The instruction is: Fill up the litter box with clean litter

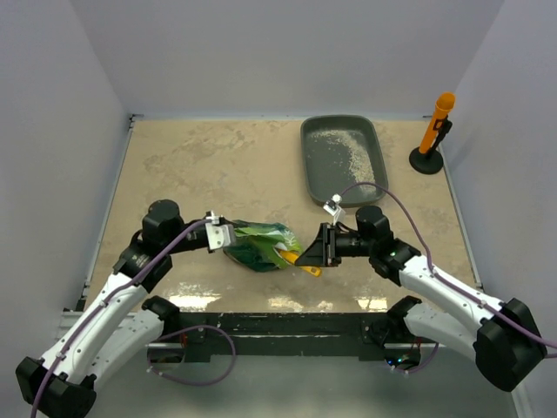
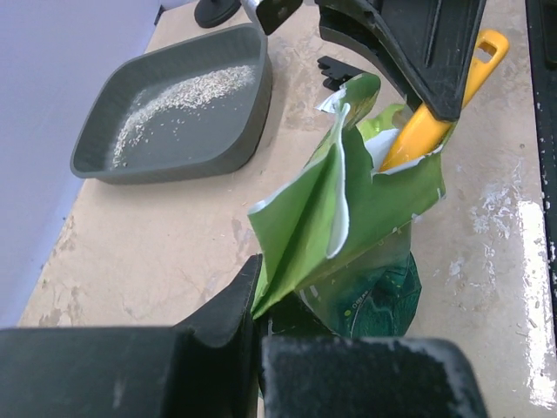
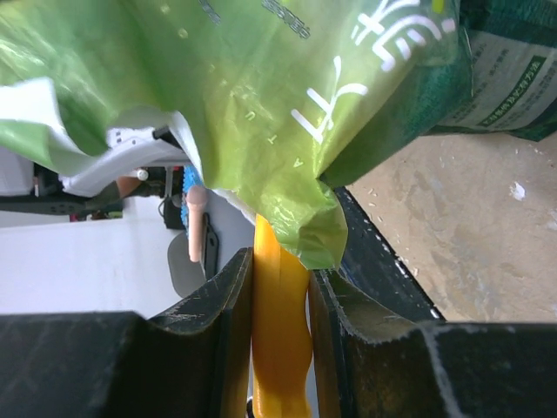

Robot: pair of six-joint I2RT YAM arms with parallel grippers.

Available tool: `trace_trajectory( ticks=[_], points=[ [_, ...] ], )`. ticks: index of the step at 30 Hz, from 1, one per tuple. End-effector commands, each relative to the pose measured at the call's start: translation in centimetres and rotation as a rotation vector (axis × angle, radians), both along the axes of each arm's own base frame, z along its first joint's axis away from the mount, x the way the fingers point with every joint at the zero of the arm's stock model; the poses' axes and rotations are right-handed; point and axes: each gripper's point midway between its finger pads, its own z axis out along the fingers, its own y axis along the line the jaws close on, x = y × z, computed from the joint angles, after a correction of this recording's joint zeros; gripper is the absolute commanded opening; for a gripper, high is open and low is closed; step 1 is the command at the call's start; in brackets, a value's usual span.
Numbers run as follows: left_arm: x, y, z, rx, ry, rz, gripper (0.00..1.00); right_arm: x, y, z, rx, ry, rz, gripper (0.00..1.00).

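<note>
The left gripper (image 1: pixel 228 237) is pressed together on the torn edge of the green bag (image 1: pixel 258 246), which lies on the desk (image 1: pixel 218 165) between the two arms. In the left wrist view its dark fingers (image 2: pixel 228 318) pinch the lower corner of a pale green flap whose white inner lining shows along the tear.

The right gripper (image 1: pixel 315 248) faces it from the bag's other side and pinches a yellow-orange scoop (image 3: pixel 278 335) by its handle; the jaws stand partly apart with the handle filling the gap between them. The scoop's far end goes up into the bag's torn mouth, hidden by green film just above the fingers.

Writing on the bag: white characters, seemingly not Latin script, run across the green panel above the right gripper, with a faint line of spaced capital letters below them, too small to read. A darker green panel to the upper right carries lines of fine white print, also unreadable.

The litter box (image 1: pixel 341 159) sits on the desk beyond the right gripper, well apart from the bag. Clean litter (image 1: pixel 348 148) lies in it as a thin pale streak along the floor, most of the grey bottom bare. An orange-handled tool on a black stand (image 1: pixel 432 135) stands right of the box.
</note>
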Motion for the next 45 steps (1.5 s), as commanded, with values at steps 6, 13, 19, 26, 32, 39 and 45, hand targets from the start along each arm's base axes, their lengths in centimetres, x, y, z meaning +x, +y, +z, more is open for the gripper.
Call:
trace_trajectory(
  ticks=[6, 13, 19, 26, 32, 39, 45],
  points=[
    [-1.4, -0.7, 1.1, -0.080, -0.082, -0.082, 0.00, 0.2, 0.4, 8.0, 0.053, -0.070, 0.005, 0.00],
    [-2.0, -0.7, 0.8, -0.088, -0.127, -0.081, 0.00, -1.4, -0.5, 9.3, 0.092, -0.045, -0.007, 0.00],
    [-2.2, -0.6, 1.0, -0.095, -0.145, -0.075, 0.00, -3.0, -1.5, 9.6, 0.138, -0.023, -0.023, 0.00],
    [-2.0, -0.8, 1.2, -0.085, -0.111, -0.078, 0.00, -4.4, -2.6, 8.9, 0.155, -0.010, -0.040, 0.00],
    [-1.8, -0.6, 1.4, -0.082, -0.119, -0.064, 0.00, -5.3, -3.6, 8.4, 0.168, -0.009, -0.079, 0.00],
    [-1.4, -0.6, 1.9, -0.114, -0.124, -0.040, 0.00, -6.4, -4.8, 7.7, 0.178, -0.012, -0.117, 0.00],
    [-1.2, -1.0, 2.7, -0.126, -0.097, -0.047, 0.00, -7.0, -5.5, 6.6, 0.215, -0.006, -0.150, 0.00]
  ],
)
